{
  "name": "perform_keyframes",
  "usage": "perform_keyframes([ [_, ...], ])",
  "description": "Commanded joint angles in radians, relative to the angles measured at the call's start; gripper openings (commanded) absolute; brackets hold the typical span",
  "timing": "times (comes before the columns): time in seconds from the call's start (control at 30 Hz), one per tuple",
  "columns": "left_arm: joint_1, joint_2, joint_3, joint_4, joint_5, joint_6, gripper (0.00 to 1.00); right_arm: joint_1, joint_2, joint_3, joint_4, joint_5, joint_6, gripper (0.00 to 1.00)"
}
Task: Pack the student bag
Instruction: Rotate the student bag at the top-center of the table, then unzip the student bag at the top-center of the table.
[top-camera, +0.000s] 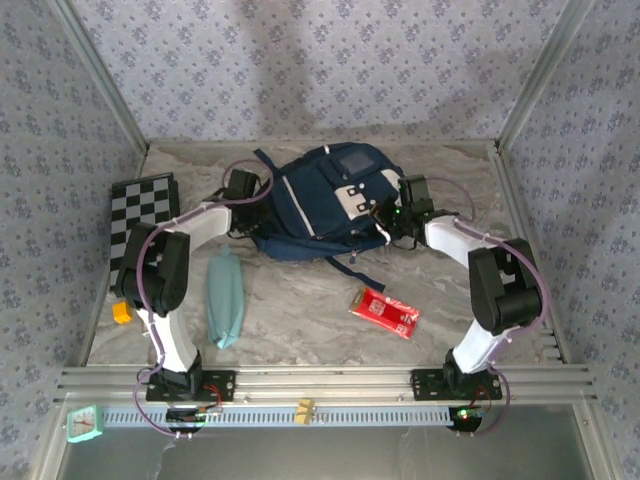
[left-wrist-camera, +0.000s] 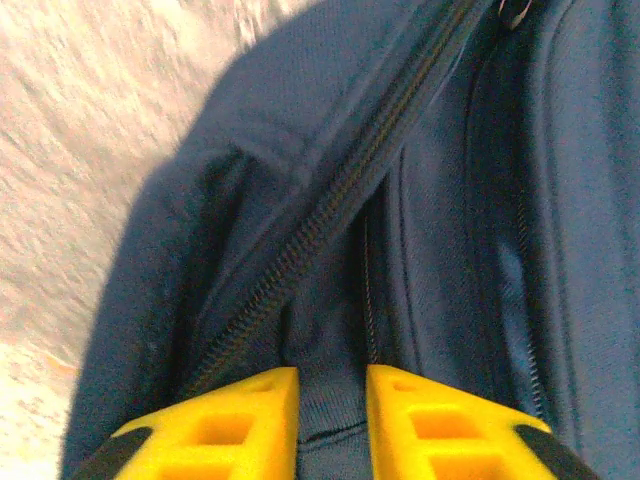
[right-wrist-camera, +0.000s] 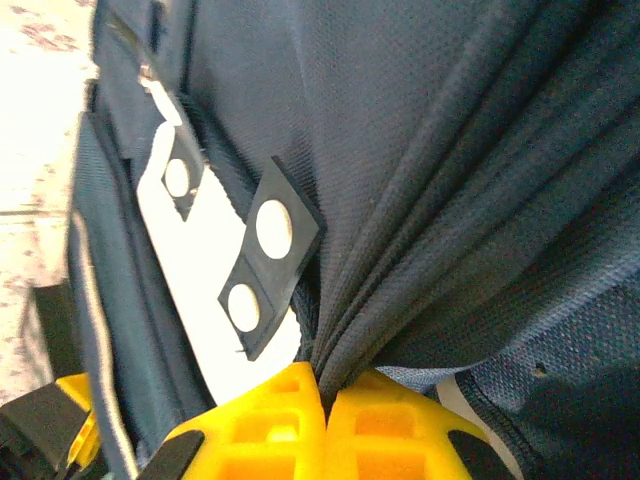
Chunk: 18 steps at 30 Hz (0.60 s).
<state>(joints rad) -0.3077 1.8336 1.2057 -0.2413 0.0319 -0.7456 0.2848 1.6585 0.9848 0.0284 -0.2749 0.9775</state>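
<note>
The student bag (top-camera: 318, 205), navy blue with a white panel, lies at the back middle of the table. My left gripper (top-camera: 246, 190) is at its left side. In the left wrist view its yellow fingers (left-wrist-camera: 250, 420) are parted over a strip of the bag's navy fabric (left-wrist-camera: 330, 400) below a zipper (left-wrist-camera: 330, 210). My right gripper (top-camera: 396, 216) is at the bag's right side. In the right wrist view it (right-wrist-camera: 325, 385) is shut, pinching a bunched fold of the bag's fabric (right-wrist-camera: 420, 260) beside the white buckle panel (right-wrist-camera: 205, 290).
A teal pencil case (top-camera: 224, 297) lies front left and a red packet (top-camera: 384, 312) front right. A checkered board (top-camera: 140, 215) leans at the left wall, with a small orange thing (top-camera: 121, 312) below it. Cage posts and walls close in both sides.
</note>
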Motion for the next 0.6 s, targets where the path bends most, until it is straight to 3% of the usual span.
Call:
perform_keyframes([
  [0.0, 0.033, -0.071, 0.034, -0.119, -0.039, 0.055, 0.34, 0.001, -0.100, -0.052, 0.166, 0.049, 0.129, 0.00],
  [0.17, -0.019, -0.247, -0.028, -0.182, 0.018, -0.023, 0.42, 0.026, -0.186, -0.090, 0.287, 0.101, 0.219, 0.00],
  [0.33, -0.254, -0.326, -0.008, -0.188, 0.012, -0.093, 0.46, 0.049, -0.232, -0.077, 0.289, 0.135, 0.279, 0.00],
  [0.47, -0.447, -0.261, 0.078, -0.172, 0.033, -0.104, 0.48, 0.085, -0.259, -0.061, 0.211, 0.162, 0.298, 0.00],
  [0.57, -0.528, -0.194, 0.154, -0.178, 0.023, -0.097, 0.50, 0.102, -0.289, -0.086, 0.195, 0.189, 0.305, 0.00],
])
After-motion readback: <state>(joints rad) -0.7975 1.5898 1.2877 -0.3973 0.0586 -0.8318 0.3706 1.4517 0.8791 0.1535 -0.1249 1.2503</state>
